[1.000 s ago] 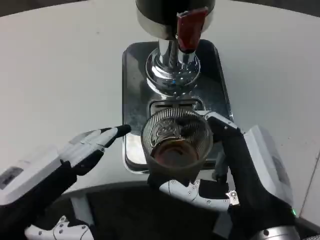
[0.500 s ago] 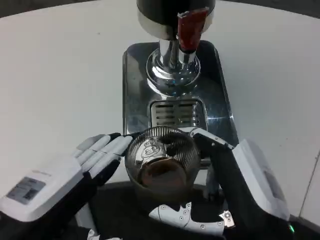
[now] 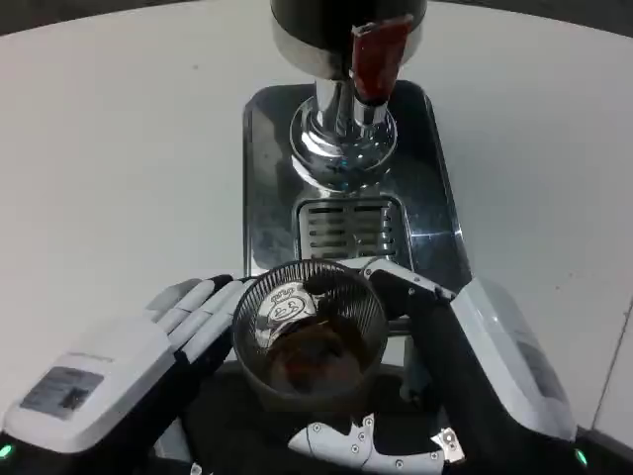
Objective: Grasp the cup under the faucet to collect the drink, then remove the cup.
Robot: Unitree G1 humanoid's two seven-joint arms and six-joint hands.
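— What has shifted over the last second?

— In the head view the cup (image 3: 310,332) has come away from the grille and down toward the lower middle of the frame, carried by the right hand (image 3: 450,381). The left hand (image 3: 129,371) has slid in from the lower left and now lies against the cup's left side. The dispenser has not moved.

— How do the hands sit now?

— The right hand is clamped on the cup: one finger runs along the rim at upper right and another curves beneath it at the bottom of the frame. The left hand's fingers lie straight and close together, tips at the glass wall; it cups the side, but whether it truly grips, I cannot tell.

— And the cup itself?

— A ribbed clear glass, upright, with brown drink in the bottom. It is just below the slotted drip grille (image 3: 353,227), over the near edge of the steel tray (image 3: 267,158).

— What stands above?

— The chrome faucet (image 3: 344,139) with its red lever (image 3: 379,54), top centre, on the white table (image 3: 119,148).
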